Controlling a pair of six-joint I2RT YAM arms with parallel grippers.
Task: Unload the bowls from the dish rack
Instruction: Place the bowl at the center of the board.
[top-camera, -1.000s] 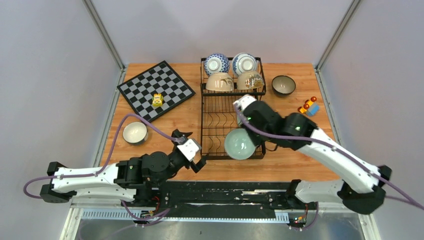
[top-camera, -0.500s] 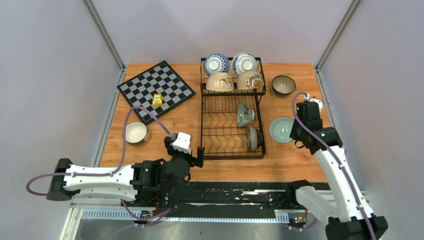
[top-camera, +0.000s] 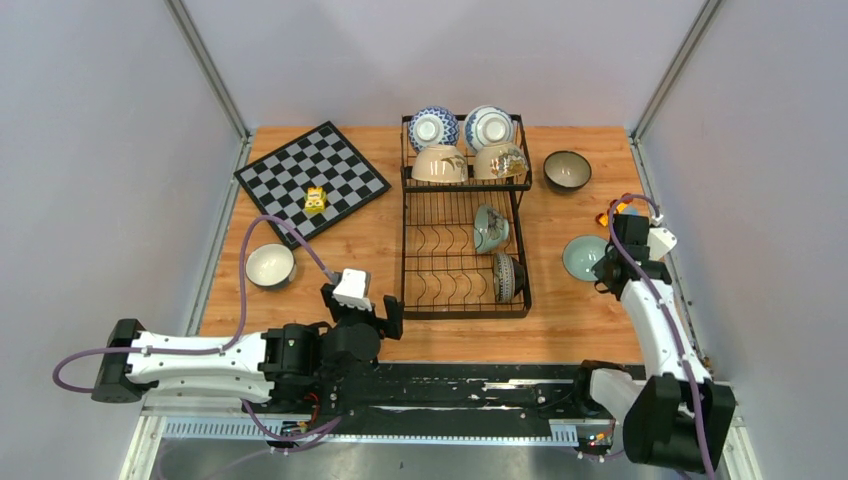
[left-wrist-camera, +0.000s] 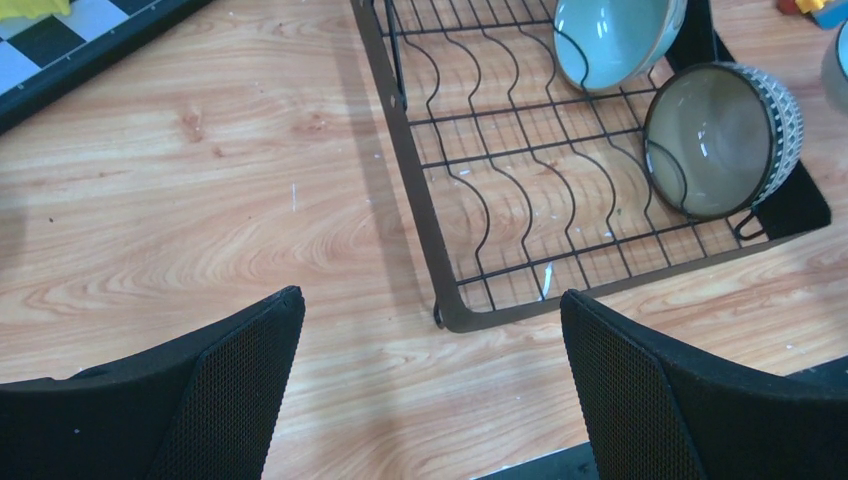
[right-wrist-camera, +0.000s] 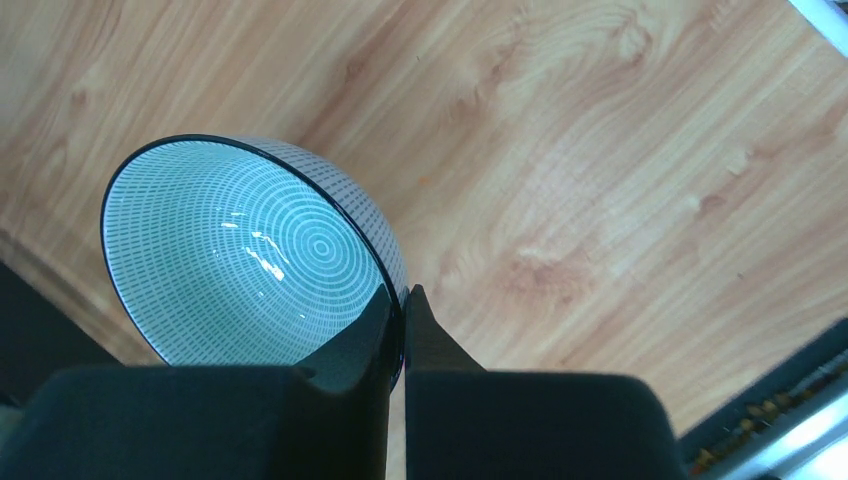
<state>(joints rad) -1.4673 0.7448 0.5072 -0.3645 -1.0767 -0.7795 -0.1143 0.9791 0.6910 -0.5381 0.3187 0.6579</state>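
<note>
Right gripper pinches the teal bowl by its rim, wall pressed between both fingers, holding it tilted over the table right of the dish rack, probably to set down; left gripper hangs spread at the rack's near corner, 6 bowls inside.

The left arm lies low, left gripper spread wide; the right gripper pinches a teal bowl by its rim.

teal bowl carried right, off rack
</note>
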